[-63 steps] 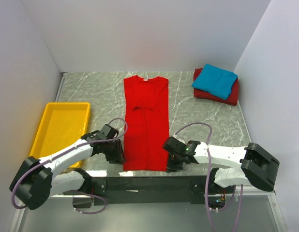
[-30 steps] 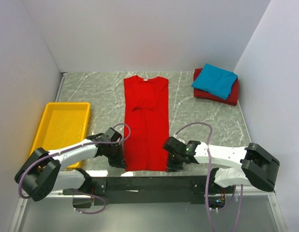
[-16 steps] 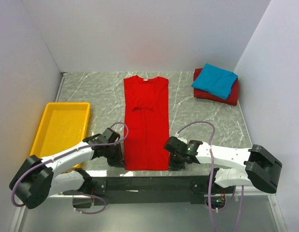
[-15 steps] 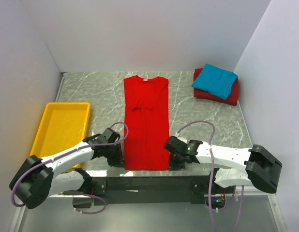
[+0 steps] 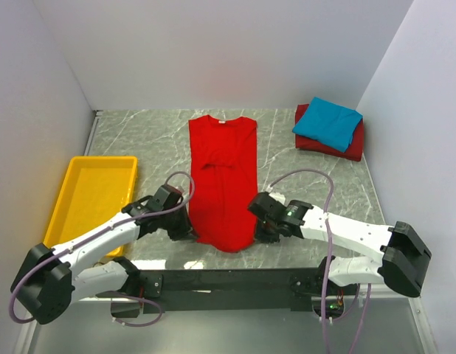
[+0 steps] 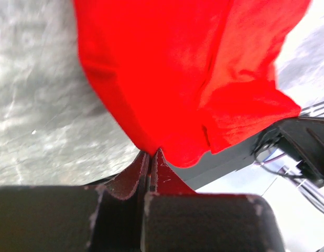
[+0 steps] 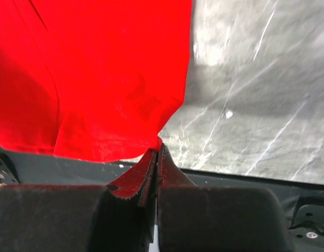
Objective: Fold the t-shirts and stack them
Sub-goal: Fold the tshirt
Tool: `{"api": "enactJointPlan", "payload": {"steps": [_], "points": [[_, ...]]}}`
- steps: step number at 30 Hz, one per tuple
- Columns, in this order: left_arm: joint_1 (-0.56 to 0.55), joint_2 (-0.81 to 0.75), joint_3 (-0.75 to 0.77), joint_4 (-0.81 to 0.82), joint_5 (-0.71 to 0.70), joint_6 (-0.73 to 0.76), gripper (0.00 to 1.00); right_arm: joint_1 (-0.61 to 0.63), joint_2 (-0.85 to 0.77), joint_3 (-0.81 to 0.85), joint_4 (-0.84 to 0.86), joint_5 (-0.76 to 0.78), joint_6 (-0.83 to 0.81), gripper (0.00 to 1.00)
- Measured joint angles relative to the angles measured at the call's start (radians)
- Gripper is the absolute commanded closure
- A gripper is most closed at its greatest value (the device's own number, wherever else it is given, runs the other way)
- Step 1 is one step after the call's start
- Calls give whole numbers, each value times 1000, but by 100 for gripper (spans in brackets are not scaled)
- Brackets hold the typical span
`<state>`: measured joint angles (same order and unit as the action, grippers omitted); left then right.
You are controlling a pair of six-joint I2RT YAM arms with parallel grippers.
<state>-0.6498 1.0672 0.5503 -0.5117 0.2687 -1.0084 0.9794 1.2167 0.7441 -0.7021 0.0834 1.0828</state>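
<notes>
**A:** Where does the bright red t-shirt (image 5: 223,177) lie, and how is it held?

**B:** It lies lengthwise at mid-bench (image 5: 147,140), collar at the far end. The left gripper (image 5: 190,231) and right gripper (image 5: 259,233) are each clamped on a near hem corner, raised off the surface.

**A:** Which step is this?

**B:** Apparently the hem-to-collar fold. Next, both corners should travel evenly toward the collar. There is open room ahead. The yellow tray (image 5: 95,195) stands to the left. The turquoise t-shirt (image 5: 327,123) rests on the darker red t-shirt (image 5: 346,147), far right.
</notes>
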Motion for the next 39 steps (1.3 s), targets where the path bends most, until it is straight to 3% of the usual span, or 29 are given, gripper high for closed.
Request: {"api": "enactJointPlan", "payload": {"steps": [11,21,30,39], "points": [[19,181,147,42,-52,56,100,-167,64,105,-1,11,-135,100],[154,365,278,92,-44,141,100,-313,254,251,14,10,-286,100],[254,612,484,127,-19,213,100,-431,515,523,13,3,-429,100],[343,732,662,127,-12,245,100,-506,698,795,-27,-14,-512,100]]}}
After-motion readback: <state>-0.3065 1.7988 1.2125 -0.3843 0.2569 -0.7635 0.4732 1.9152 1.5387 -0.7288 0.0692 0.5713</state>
